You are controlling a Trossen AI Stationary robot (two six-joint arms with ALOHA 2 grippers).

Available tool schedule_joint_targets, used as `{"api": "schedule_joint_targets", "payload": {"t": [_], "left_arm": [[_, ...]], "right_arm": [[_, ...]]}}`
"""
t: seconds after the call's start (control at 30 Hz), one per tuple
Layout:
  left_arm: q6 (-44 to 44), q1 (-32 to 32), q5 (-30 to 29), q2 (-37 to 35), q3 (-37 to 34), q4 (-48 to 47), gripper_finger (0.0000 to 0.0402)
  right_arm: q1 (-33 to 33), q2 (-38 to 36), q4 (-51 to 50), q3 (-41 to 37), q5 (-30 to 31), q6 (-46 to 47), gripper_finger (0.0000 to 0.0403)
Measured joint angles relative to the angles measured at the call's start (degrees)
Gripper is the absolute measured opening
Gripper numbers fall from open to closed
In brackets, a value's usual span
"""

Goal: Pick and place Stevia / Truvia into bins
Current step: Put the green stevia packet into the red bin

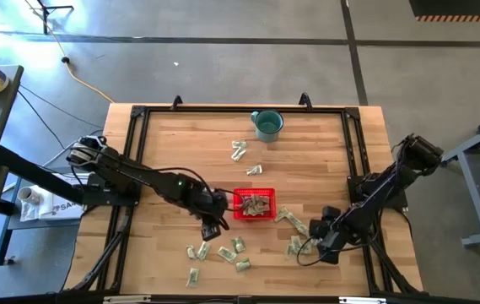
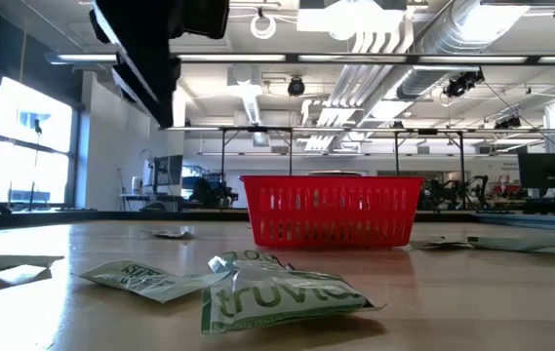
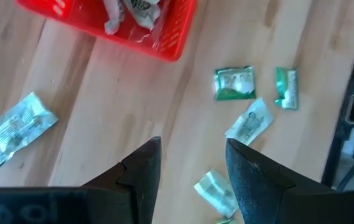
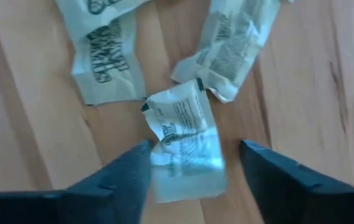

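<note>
The red basket [image 1: 254,205] stands mid-table with a few Stevia / Truvia packets inside it. More packets lie flat on the wood: a cluster [image 1: 223,252] near the front and another [image 1: 292,221] to the basket's right. My left gripper [image 1: 214,226] hovers open just left of the basket's near corner, above bare wood [image 3: 192,168]. My right gripper [image 1: 315,242] is low over the right cluster and open. One crumpled packet [image 4: 186,140] lies on the table between its fingers. My right gripper points down over the crumpled packet with a finger on either side of it. One fingertip [image 4: 136,163] stands right at the packet's edge [image 4: 158,155]; I cannot tell whether it touches. The packet lies flat on the wood.
A teal mug [image 1: 266,124] stands at the far side, with three loose packets [image 1: 238,150] between it and the basket. A dark frame [image 1: 138,114] borders the tabletop. In the low view a Truvia packet [image 2: 277,292] lies in front of the basket [image 2: 331,210].
</note>
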Motion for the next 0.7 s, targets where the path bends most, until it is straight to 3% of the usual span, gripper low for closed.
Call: {"api": "schedule_joint_targets", "payload": {"t": [0.17,0.33,0.47,0.57,0.63,0.7], "left_arm": [[-0.1,-0.4,-3.1,-2.0,0.0,-10.3,0.0211],[-2.6,-1.5,-8.1,-6.4,0.0,-20.1,0.0211],[-6.4,-3.8,-13.3,-11.0,0.0,-24.2,0.0211],[-9.8,-6.4,-16.6,-14.3,0.0,-25.0,0.0211],[-11.8,-8.3,-19.1,-15.8,0.0,-25.0,0.0211],[-13.6,-10.3,-20.7,-16.6,0.0,-25.3,0.0211]], "right_arm": [[-0.1,0.1,-3.5,0.0,-0.6,0.9,0.0121],[-3.3,-0.9,-15.1,4.7,-0.1,5.4,0.0014],[-8.6,-3.4,-22.1,14.3,10.0,6.7,0.0016],[-14.4,-4.5,-23.9,21.5,17.8,1.4,0.0003],[-19.3,-4.2,-20.4,25.0,18.8,-4.5,0.0005],[-24.3,-3.2,-15.8,26.2,15.5,-9.9,0.0008]]}}
